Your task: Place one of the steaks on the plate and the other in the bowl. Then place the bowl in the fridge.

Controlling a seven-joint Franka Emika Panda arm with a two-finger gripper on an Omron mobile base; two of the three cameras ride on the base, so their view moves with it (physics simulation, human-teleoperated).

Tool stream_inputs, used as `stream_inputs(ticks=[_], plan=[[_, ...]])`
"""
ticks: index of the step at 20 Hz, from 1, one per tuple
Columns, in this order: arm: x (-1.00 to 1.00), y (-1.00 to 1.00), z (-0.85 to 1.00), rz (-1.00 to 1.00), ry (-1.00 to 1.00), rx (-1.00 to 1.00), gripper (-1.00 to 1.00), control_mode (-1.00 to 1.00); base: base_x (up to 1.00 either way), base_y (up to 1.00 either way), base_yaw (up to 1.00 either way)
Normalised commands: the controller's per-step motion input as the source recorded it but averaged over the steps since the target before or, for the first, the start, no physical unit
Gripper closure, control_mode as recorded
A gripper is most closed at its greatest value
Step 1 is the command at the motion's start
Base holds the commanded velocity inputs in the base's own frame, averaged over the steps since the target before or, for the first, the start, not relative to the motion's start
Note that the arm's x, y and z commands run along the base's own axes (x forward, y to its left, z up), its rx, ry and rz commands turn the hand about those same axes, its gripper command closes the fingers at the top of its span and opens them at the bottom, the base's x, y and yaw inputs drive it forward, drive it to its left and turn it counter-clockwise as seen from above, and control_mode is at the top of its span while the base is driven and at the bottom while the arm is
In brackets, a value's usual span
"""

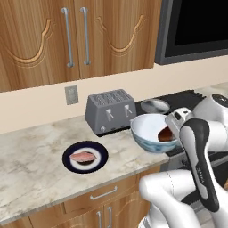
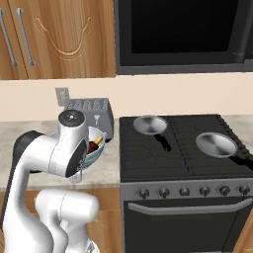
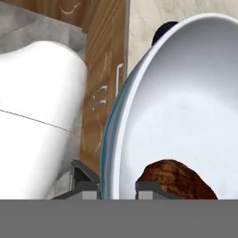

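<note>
Presently, the bowl (image 3: 186,93) rim is clamped between the fingers (image 3: 86,186); the dark steak (image 3: 179,179) is contained inside.

Bright, even rendered light; soft faint shadows, no glare, slightly low-resolution softness.

No legible text or labels

A plate (image 1: 85,156) sits on the surface (image 1: 31,169) with one steak (image 1: 84,156) on it. Behind it to the right stands a toaster (image 1: 110,110). Right of the plate is a bowl (image 1: 149,131) holding the other steak (image 1: 166,134), beside the stove (image 2: 183,148).
</note>
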Motion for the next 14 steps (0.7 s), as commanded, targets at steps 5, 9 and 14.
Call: stream_inputs(ticks=[5, 9, 14], plan=[[-0.42, 0.0, 0.17, -0.05, -0.02, 0.0, 1.0, -1.0, 0.0, 0.0, 0.0], [0.0, 0.0, 0.0, -0.07, 0.0, 0.01, 1.0, -1.0, 0.0, 0.0, 0.0], [-0.01, -0.04, 0.0, -0.02, -0.01, 0.05, 1.0, 1.0, -0.06, -0.04, 0.0]])
